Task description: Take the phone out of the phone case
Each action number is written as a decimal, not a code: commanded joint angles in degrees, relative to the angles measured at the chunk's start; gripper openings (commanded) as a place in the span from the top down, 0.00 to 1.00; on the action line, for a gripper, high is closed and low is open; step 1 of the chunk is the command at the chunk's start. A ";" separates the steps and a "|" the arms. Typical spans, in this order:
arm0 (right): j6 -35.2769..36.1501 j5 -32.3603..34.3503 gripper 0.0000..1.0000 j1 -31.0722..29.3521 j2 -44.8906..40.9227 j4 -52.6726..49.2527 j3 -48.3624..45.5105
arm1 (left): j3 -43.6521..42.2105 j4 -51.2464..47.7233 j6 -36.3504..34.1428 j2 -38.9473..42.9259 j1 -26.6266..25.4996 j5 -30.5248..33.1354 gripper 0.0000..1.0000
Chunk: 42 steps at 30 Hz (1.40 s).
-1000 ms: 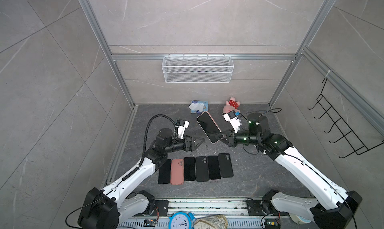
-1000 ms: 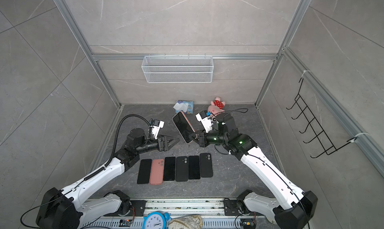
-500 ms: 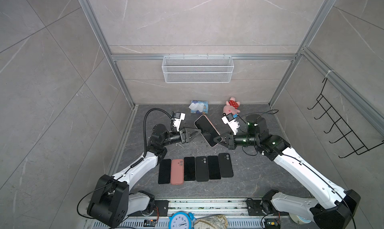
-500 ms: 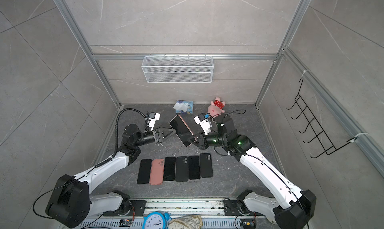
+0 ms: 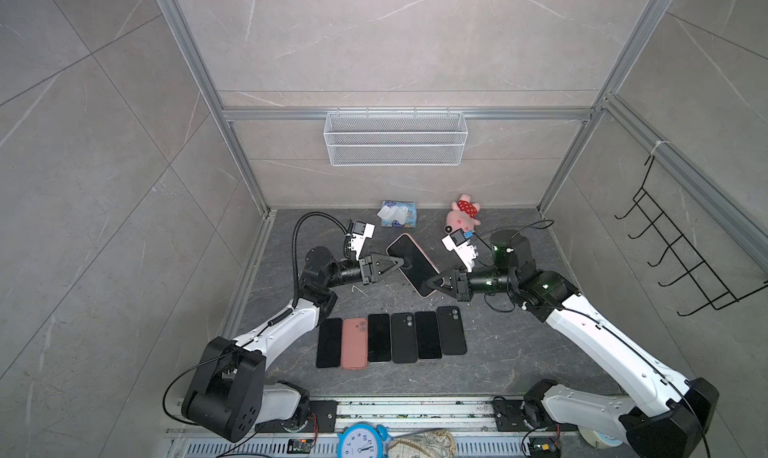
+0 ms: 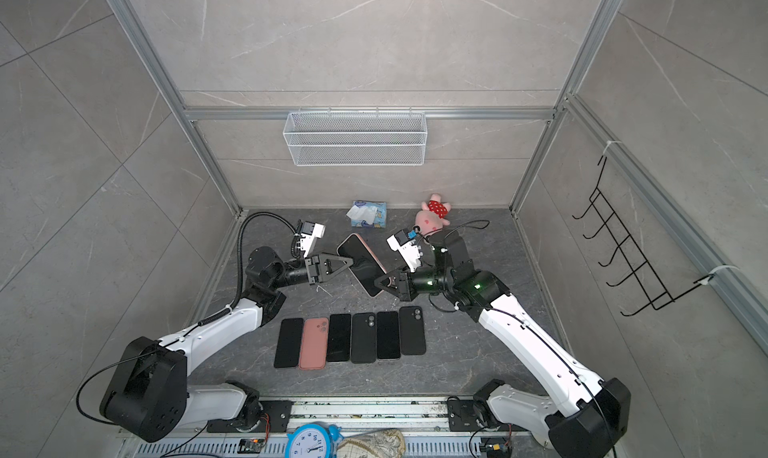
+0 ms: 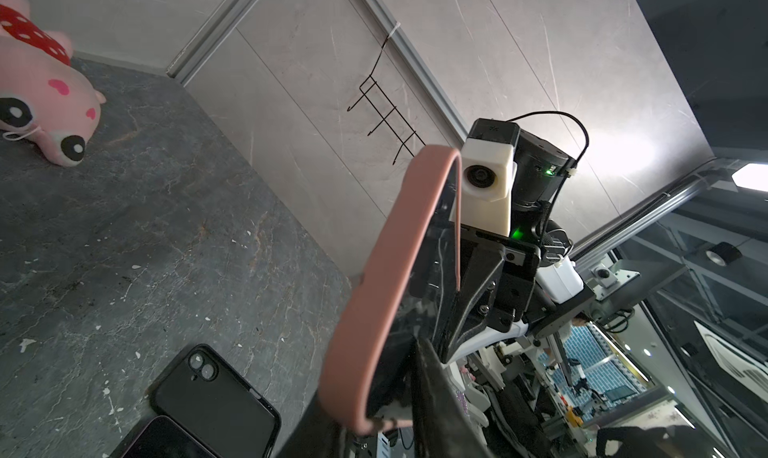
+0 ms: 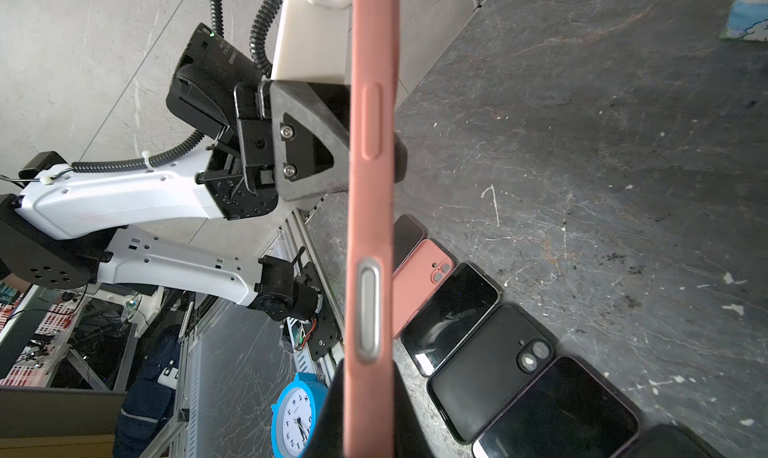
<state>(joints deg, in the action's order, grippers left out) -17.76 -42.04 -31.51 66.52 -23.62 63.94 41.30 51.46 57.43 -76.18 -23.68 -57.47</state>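
The left gripper [image 5: 400,263] is closing around one long edge of the phone case [image 8: 370,210], and the right gripper [image 5: 431,284] is clamped on the case's near end. The phone [image 5: 415,269] is seated in the case, screen upward, and is held tilted above the floor by the right gripper. A row of phones [image 5: 390,337] is laid on the floor below, nearer the arm bases.

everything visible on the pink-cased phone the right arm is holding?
The phone has a dark glossy screen facing up, seated in a matte pink, rubbery-looking case. One long edge shows a raised button bump and a metal button in a cutout. It hangs tilted in the air, the left gripper closing around one long side, the right gripper clamped on one end.
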 commanded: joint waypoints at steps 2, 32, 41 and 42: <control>2.41 -2.85 1.00 -0.28 0.57 2.64 0.25 | 2.52 3.82 -0.01 -0.66 -0.09 -1.74 0.91; -27.40 14.97 0.09 -7.07 -9.42 34.91 -16.54 | -7.50 -8.28 1.44 26.87 -5.53 46.72 1.00; -30.13 19.98 0.13 -12.83 -5.50 45.33 -20.59 | -11.02 -0.55 7.56 28.19 -11.06 55.24 1.00; -30.53 20.07 0.14 -12.87 -5.23 46.79 -21.08 | -10.87 -0.55 7.79 28.37 -11.45 55.46 1.00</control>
<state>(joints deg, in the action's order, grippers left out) -45.71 -24.47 -44.23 60.40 16.64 44.88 29.10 40.27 62.74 -50.63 -34.13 -5.93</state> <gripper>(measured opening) 0.865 0.118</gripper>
